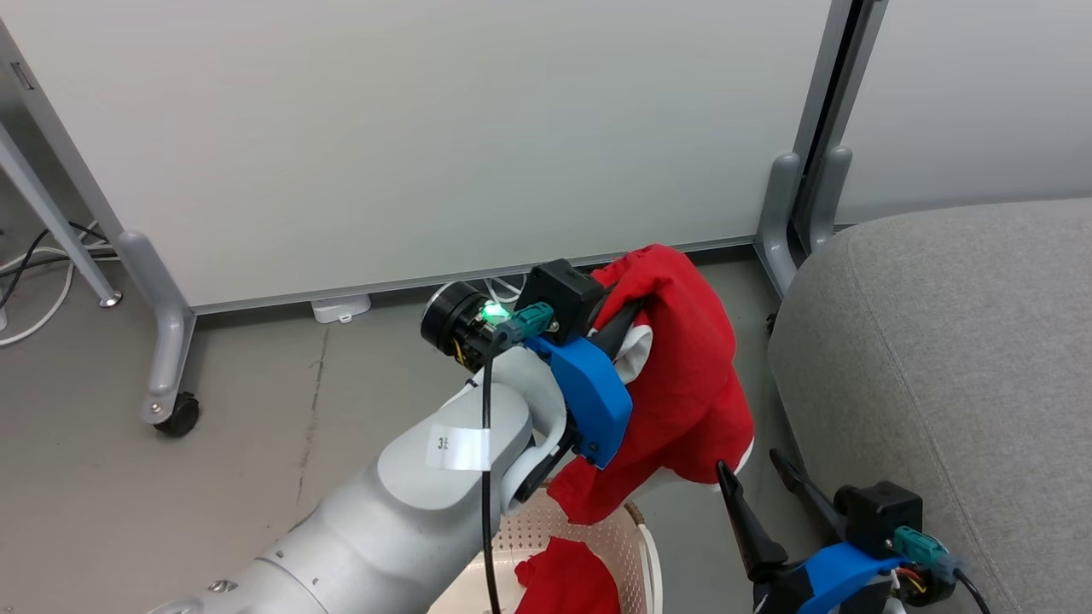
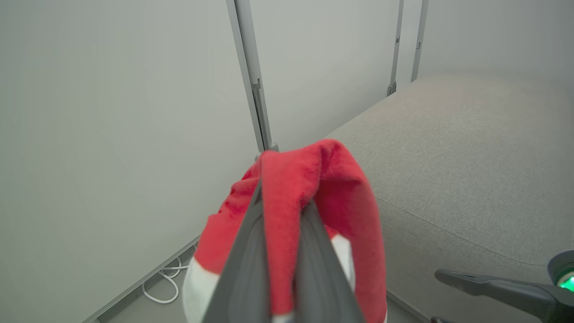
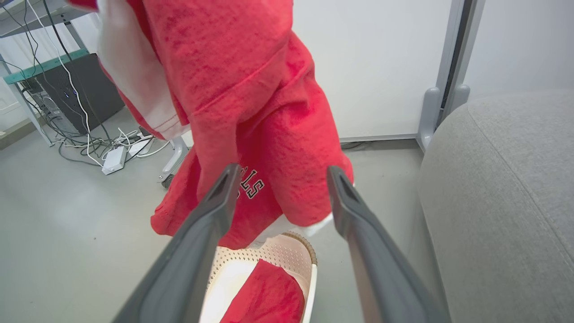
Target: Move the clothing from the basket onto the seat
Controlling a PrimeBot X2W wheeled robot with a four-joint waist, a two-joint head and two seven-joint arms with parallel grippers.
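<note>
Pale partition panels (image 1: pixel 426 128) on grey metal frames stand at 12 o'clock in the head view, one leg ending in a black caster (image 1: pixel 181 415) at 9 o'clock on the smooth grey floor (image 1: pixel 256 477). White cables (image 1: pixel 34 298) trail at 10 o'clock, and the right wrist view has a dark computer tower (image 3: pixel 76 89) at 10 o'clock

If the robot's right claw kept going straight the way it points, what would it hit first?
Most likely the hanging red garment: the open right gripper points at its lower part, though the depth between them is unclear.
</note>
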